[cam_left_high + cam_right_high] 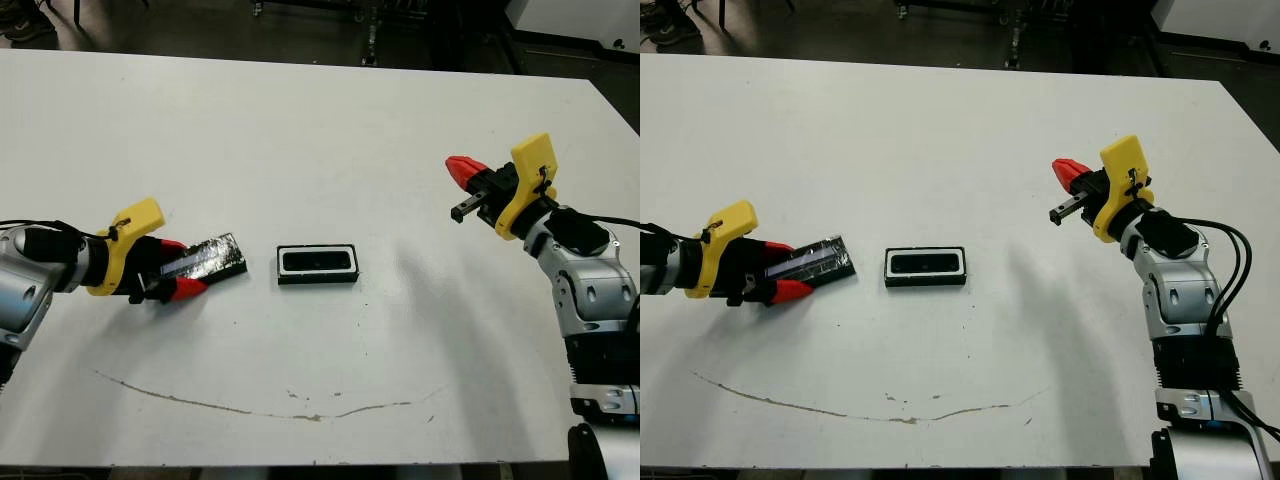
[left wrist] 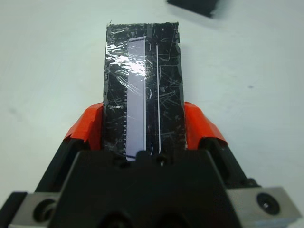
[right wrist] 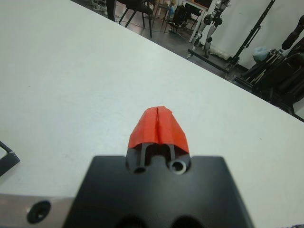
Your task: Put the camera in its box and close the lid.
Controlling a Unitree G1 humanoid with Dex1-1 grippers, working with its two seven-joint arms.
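The lid [image 2: 142, 90], a flat glossy black slab streaked with bright reflections and fine scratches, lay on the table [image 1: 320, 120] at the robot's left, clamped by its edges between the left gripper's [image 1: 183, 268] red fingers [image 2: 86, 124]. Just beside it, toward the middle, sat the box [image 1: 318, 264], a shallow black tray with a white inner rim around a dark bar, seemingly the camera [image 1: 318, 262]. The right gripper [image 1: 463, 170] hung above the table, well apart, its fingers pressed together on nothing.
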